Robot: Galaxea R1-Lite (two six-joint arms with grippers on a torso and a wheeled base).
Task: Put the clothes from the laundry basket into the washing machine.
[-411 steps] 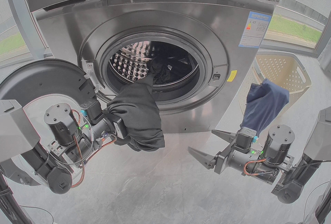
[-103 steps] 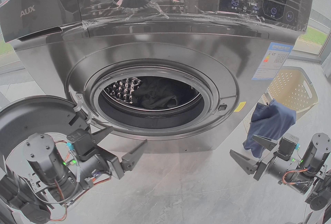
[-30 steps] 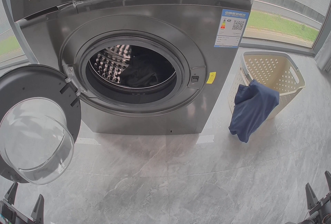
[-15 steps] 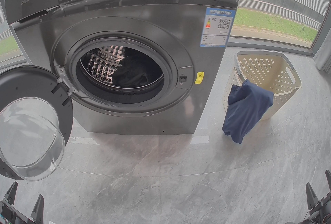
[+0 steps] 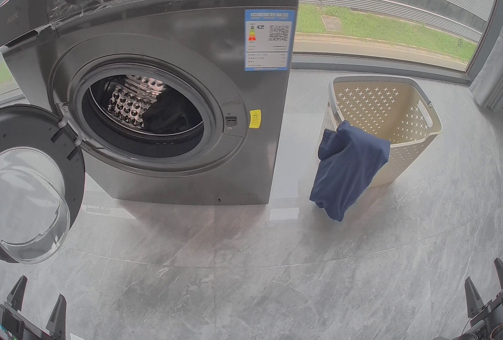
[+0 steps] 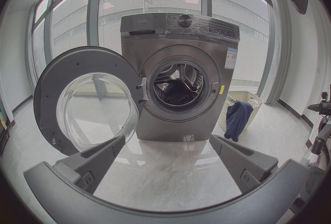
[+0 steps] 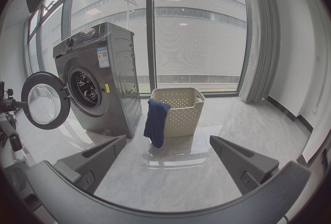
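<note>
Navy-blue cloth garment (image 5: 348,168), draped on cream perforated plastic basket (image 5: 372,79) well beyond wide-open right pincer (image 7: 167,140), looks soft and light; pinch its top fold.

We see our left gripper (image 6: 166,139) as two dark grey wedge-shaped fingers (image 6: 96,157). They taper to blunt tips, and each has a round screw recess near its root. Both sit on a broad, curved grey bar (image 6: 165,215) along the bottom of the frame. Our right gripper (image 7: 167,139) is built the same way. In the head view its black pointed tips show at the lower right corner. At the right edge of the left wrist view, our right arm (image 6: 320,135) is a chain of black and grey jointed links.
</note>
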